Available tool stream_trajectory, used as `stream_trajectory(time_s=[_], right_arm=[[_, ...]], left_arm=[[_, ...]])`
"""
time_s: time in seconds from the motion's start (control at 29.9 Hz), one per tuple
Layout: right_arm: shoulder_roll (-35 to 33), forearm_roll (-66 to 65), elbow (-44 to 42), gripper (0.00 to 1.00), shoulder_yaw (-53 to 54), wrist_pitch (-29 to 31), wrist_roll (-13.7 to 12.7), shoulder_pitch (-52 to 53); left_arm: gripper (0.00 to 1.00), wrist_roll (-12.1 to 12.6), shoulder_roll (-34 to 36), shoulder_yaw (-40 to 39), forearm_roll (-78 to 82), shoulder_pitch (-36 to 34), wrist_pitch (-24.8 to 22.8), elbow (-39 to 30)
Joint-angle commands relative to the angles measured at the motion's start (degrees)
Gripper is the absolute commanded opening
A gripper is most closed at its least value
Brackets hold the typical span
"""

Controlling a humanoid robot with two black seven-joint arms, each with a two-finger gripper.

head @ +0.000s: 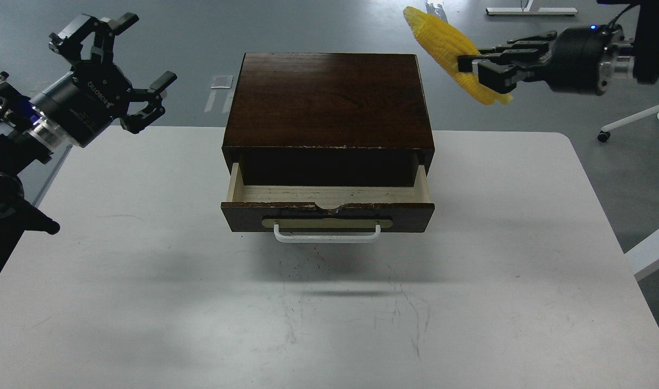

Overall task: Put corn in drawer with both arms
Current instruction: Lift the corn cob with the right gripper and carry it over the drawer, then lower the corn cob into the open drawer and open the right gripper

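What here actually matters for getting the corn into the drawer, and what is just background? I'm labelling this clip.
Part of the job:
corn, held up by the right gripper
drawer, pulled open
left gripper, spread open, holding nothing

Just there:
cabinet
table
chair base on the floor

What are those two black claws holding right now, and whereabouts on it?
The right pincer grips the bright yellow ribbed plastic corn cob near its lower, blunt end, lifted off the table. The left pincer is open and holds nothing.
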Motion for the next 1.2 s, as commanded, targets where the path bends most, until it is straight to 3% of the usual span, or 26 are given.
stream_trajectory(time_s=[0.0,0.13,0.33,0.74,0.9,1.0,1.17], right_arm=[[7.84,-0.18,-0.14,0.0,-4.34,-0.35,0.01,4.02],[16.54,-1.14,-0.14,0.0,-8.03,-0.96,0.01,5.78],[22.61,-6.06,-0.4,0.0,-12.42,-4.91,0.01,6.31],[27.54,-8.18,-1.72,0.03,-17.97,-6.67,0.01,4.11],[28.51,-8.09,-3.3,0.18,-18.06,-6.76,0.01,2.44],[28.6,-8.09,-3.39,0.37,-18.06,-7.2,0.01,2.18],[28.69,-7.92,-3.39,0.5,-18.06,-7.38,0.01,2.18]], left_arm=[[0.99,-0.02,0.25,-0.09,0.1,0.0,0.01,0.0],[0.99,0.07,0.52,-0.62,0.1,0.0,0.01,0.0],[0.99,0.07,0.78,-0.71,0.19,-0.09,0.01,0.0],[0.99,-0.02,1.57,-0.71,0.19,0.0,0.01,-0.09],[0.99,-0.02,1.92,-0.71,0.19,0.0,0.01,-0.17],[0.99,-0.02,1.92,-0.71,0.19,0.0,0.01,-0.17],[0.99,-0.02,1.92,-0.71,0.19,0.0,0.01,-0.17]])
